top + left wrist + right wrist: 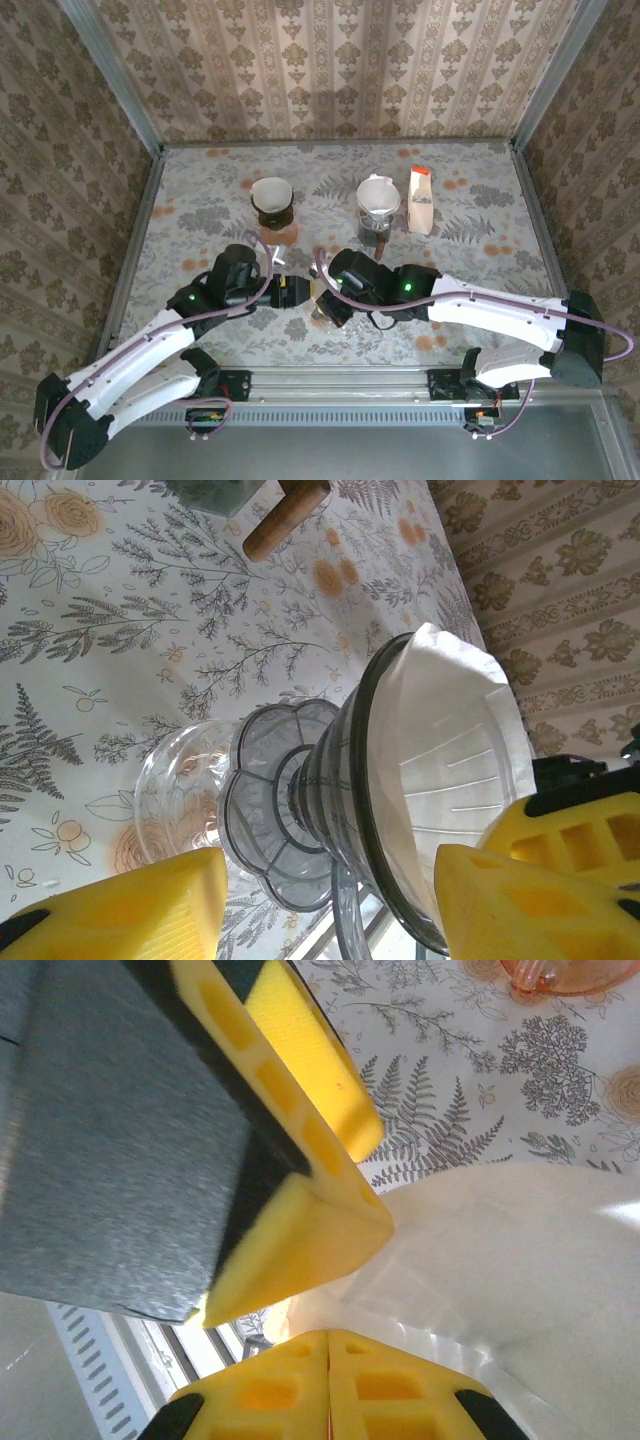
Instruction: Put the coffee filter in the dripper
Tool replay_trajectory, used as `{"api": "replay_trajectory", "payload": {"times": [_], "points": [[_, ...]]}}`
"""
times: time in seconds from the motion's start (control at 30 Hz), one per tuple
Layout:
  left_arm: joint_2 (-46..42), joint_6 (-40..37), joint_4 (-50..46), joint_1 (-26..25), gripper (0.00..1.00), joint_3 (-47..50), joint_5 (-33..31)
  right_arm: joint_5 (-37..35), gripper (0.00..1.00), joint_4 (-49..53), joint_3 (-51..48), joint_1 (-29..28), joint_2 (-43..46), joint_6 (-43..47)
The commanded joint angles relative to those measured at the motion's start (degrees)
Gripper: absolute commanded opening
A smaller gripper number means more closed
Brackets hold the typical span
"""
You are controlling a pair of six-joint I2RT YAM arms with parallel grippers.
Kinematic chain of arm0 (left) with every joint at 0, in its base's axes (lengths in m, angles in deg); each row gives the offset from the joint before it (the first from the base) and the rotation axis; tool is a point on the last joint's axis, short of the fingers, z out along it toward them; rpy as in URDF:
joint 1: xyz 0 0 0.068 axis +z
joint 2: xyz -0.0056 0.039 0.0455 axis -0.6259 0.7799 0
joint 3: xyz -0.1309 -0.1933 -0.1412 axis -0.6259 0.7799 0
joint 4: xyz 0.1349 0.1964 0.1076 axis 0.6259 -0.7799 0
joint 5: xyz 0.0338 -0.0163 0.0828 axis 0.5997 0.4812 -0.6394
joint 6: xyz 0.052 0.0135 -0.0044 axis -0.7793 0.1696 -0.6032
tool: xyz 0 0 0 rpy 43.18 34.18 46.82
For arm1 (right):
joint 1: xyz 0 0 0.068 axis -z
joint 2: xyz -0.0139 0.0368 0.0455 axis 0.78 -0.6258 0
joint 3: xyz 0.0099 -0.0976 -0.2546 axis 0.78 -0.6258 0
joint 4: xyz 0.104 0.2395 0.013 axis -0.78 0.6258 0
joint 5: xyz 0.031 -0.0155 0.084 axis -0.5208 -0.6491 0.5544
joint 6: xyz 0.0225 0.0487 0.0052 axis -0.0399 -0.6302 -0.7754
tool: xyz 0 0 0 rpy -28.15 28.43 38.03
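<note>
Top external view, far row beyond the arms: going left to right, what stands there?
amber glass carafe with a pale cone dripper → clear glass dripper lined with white paper → white carton with an orange top

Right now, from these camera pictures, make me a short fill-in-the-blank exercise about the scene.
1. The right gripper is shut on the white ____.
2. In the left wrist view, that paper sits inside the glass ____.
3. The left gripper is ____, its fingers apart.
Missing words: coffee filter; dripper; open.
</note>
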State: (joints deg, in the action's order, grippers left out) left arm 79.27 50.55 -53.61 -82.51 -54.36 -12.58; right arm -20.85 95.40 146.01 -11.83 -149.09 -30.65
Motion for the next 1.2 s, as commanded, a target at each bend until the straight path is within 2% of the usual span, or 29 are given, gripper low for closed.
{"api": "replay_trajectory", "payload": {"times": [0.0,0.37,0.63,0.9,0.93,1.07,1.17], "points": [[-1.3,0.5,-2.0,0.4,0.56,-2.3,0.4,-1.3,0.09,-1.0,-0.7,0.3,1.4,-0.7],[-1.6,0.3,-4.6,-0.2,0.49,-2.4,2.2,-1.2,0.09,-1.9,-1.5,0.6,1.1,-1.1],[-0.5,0.6,-3.4,-0.6,0.48,-1.6,2.3,-2.1,0.11,-1.5,-1.0,0.9,1.7,-1.5],[0.1,0.8,-2.8,-0.6,0.48,-1.2,2.4,-8.5,0.37,-0.2,-0.9,2.6,5.8,-5.1],[0.0,0.7,-2.8,-0.6,0.48,-1.2,2.3,-9.7,0.43,0.1,-0.8,2.6,6.3,-5.7],[0.1,0.7,-2.7,-0.6,0.48,-1.2,2.2,-18.1,0.67,6.5,1.3,3.1,6.7,-8.1],[0.2,0.7,-2.6,-0.5,0.48,-1.1,2.2,-18.8,0.74,11.4,2.4,5.3,5.0,-9.9]]}}
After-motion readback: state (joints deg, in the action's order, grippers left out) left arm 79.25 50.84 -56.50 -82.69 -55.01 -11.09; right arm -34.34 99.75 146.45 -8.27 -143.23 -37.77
